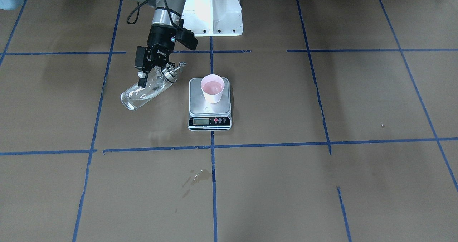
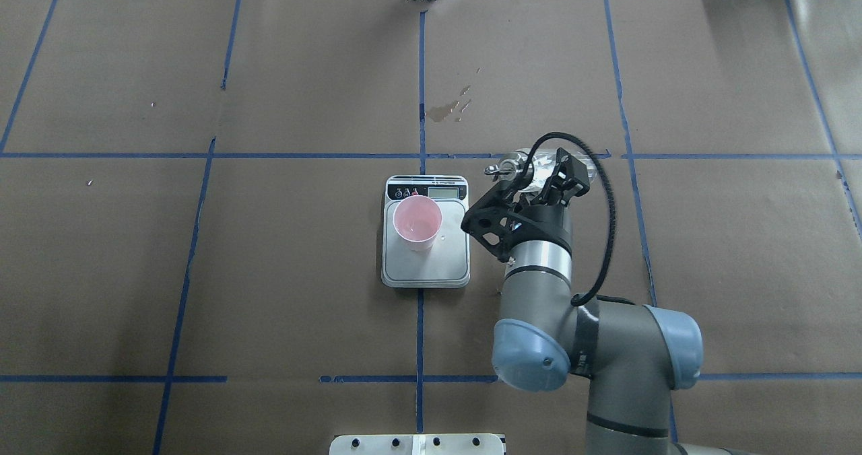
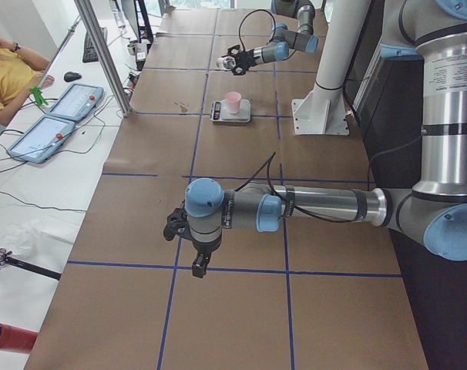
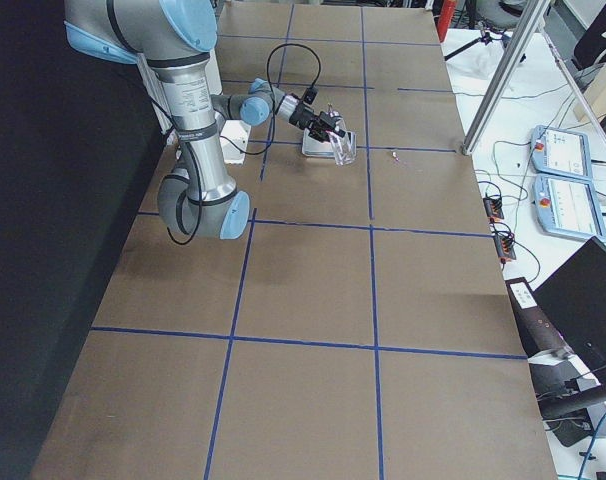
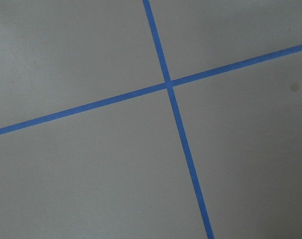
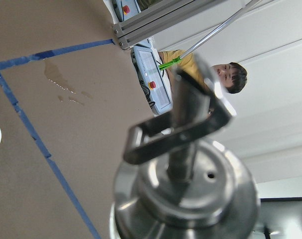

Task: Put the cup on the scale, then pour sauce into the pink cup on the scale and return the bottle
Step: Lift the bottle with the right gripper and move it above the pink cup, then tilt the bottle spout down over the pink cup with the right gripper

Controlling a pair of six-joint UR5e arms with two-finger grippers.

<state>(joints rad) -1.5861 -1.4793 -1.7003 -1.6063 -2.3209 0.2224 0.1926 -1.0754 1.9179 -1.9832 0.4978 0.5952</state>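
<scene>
The pink cup [image 1: 212,88] [image 2: 417,221] stands upright on the steel platform of the scale [image 1: 210,107] [image 2: 425,266]. My right gripper [image 1: 150,80] [image 2: 549,176] is shut on the clear glass bottle [image 1: 141,93] [image 2: 522,165], held above the table beside the scale. The bottle is tilted, its silver spout [image 6: 191,149] pointing toward the scale but stopping short of the cup. Clear sauce lies in the bottle's low end. My left gripper [image 3: 199,262] hangs over bare table far from the scale; I cannot tell whether it is open or shut.
A wet stain [image 1: 196,177] [image 2: 448,108] marks the brown paper beyond the scale. Blue tape lines grid the table. The white robot base plate [image 1: 214,16] sits behind the scale. A person and two tablets [image 3: 60,116] are off the table's far side.
</scene>
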